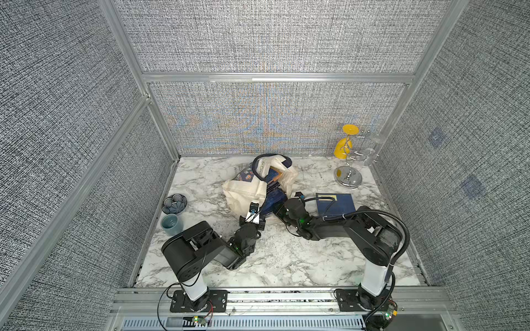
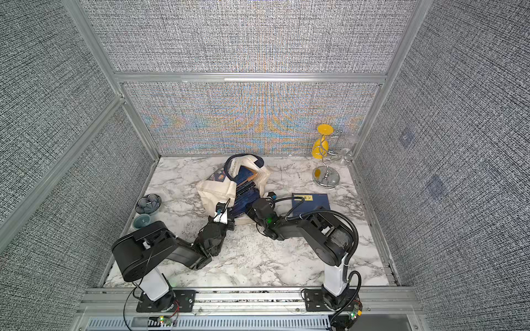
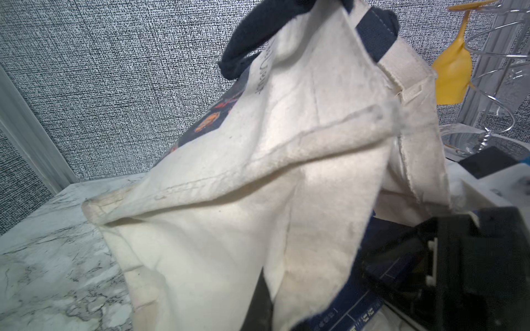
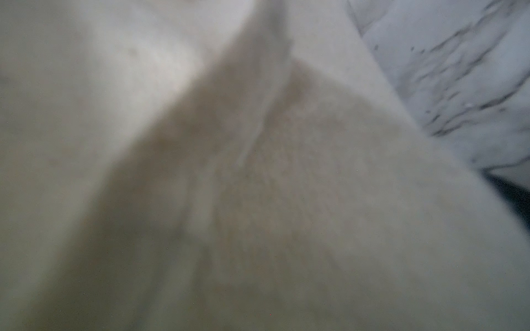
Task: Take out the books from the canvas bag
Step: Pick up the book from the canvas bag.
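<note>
Though slumped, canvas bag [image 1: 247, 192] (rim agape)

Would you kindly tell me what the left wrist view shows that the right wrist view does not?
Only the left wrist view shows the navy handle, the printed panel, a navy book cover showing past the cloth's edge, and the yellow glass hanging upside down on the wire rack. Only the right wrist view shows a blurred dark sliver at its edge, too unclear to name. Both show the cream cloth of the canvas bag and the marble table.
</note>
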You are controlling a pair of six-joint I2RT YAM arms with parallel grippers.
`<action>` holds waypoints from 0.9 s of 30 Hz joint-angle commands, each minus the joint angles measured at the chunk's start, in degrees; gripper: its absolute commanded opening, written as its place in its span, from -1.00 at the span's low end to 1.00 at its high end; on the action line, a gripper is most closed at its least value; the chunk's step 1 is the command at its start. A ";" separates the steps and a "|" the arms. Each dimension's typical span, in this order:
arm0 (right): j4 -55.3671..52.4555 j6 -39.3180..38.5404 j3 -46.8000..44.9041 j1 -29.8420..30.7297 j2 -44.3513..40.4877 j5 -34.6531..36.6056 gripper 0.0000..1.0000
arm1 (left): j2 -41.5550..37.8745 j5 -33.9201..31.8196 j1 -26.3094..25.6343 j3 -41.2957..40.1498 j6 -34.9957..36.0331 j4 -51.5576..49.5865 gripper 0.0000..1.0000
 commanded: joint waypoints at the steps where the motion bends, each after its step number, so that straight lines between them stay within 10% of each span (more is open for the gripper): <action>1: 0.89 0.67 1.42 0.79 1.23 1.07 -0.13 | 0.07 0.71 0.07 0.35 0.02 2.38 -1.00; 11: 4.45 0.26 -1.42 1.01 0.92 4.39 -1.00 | -0.99 -0.88 0.07 -1.33 -1.84 2.42 -1.00; 27: 0.23 -6.95 -3.94 0.53 -11.32 -3.20 -1.00 | -1.43 -7.21 0.07 -3.38 -6.71 -1.90 -1.00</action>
